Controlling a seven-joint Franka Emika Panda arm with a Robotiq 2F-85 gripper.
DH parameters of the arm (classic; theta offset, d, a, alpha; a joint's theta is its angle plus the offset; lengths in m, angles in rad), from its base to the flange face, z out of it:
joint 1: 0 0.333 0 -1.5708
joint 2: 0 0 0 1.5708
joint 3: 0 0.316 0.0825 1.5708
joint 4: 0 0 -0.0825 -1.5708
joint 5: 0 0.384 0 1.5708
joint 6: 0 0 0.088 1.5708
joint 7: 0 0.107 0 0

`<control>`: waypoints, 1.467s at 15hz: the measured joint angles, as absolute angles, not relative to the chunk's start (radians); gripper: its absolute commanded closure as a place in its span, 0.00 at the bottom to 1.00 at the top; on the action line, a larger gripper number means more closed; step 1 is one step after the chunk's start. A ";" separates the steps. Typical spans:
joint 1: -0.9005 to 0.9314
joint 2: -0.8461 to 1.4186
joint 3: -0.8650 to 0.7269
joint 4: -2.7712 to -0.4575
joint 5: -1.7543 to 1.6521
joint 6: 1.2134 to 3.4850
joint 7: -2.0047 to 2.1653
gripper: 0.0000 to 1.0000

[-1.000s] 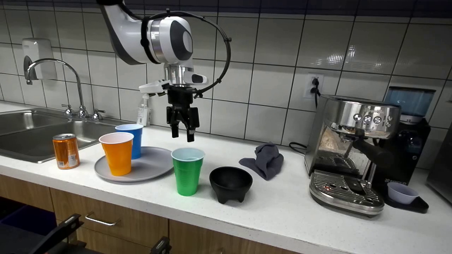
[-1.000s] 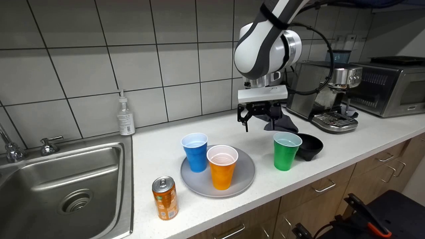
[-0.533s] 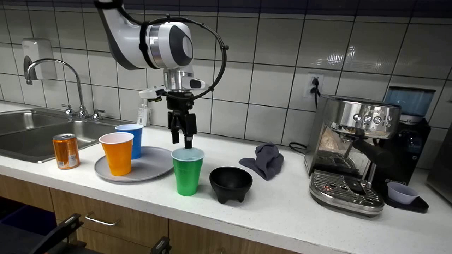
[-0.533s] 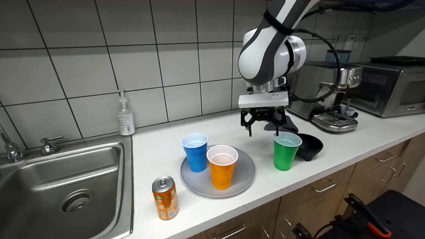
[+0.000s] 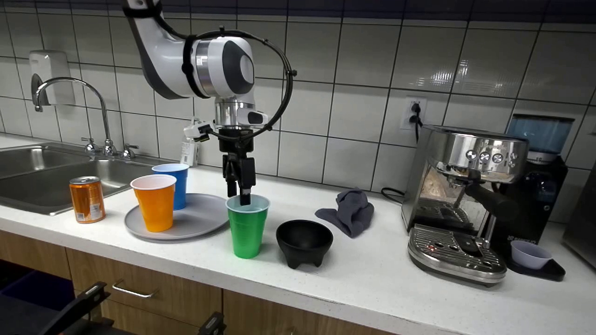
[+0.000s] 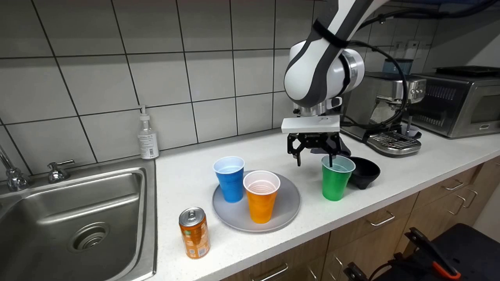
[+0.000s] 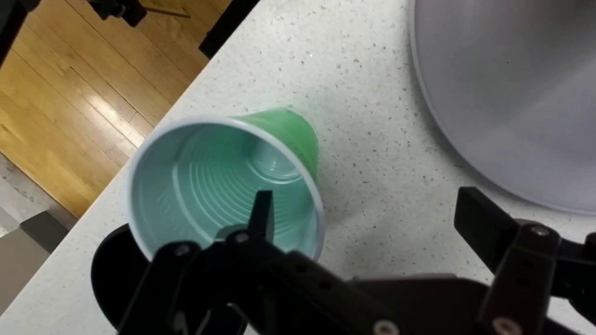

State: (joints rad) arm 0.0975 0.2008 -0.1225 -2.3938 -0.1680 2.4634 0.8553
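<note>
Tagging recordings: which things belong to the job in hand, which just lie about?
Likely job: green cup, open end effector.

Untouched, probably lying about: orange can, black bowl, gray cloth, soap bottle, espresso machine, plate, orange cup, blue cup.

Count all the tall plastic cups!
3: the blue plastic cup and the orange plastic cup stand on the gray plate, and the green plastic cup stands on the counter beside the black footed bowl.

White-and-grey jointed arm (image 5: 167, 65) extends from eleven o'clock in an exterior view. Black two-fingered gripper (image 6: 315, 164) points to six o'clock, jaws wide apart.
</note>
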 measured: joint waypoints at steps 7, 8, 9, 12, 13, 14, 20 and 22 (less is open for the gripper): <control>0.098 0.214 -0.130 -2.395 -0.168 2.465 0.897 0.37; 0.098 0.214 -0.130 -2.395 -0.168 2.465 0.899 0.47; 0.098 0.214 -0.130 -2.395 -0.168 2.465 0.901 0.54; 0.098 0.214 -0.130 -2.395 -0.168 2.465 0.901 0.78; 0.098 0.214 -0.130 -2.395 -0.168 2.465 0.901 0.85; 0.098 0.214 -0.130 -2.395 -0.168 2.465 0.901 0.94; 0.097 0.212 -0.132 -2.394 -0.171 2.464 0.902 0.99; 0.098 0.212 -0.132 -2.394 -0.179 2.464 0.902 0.99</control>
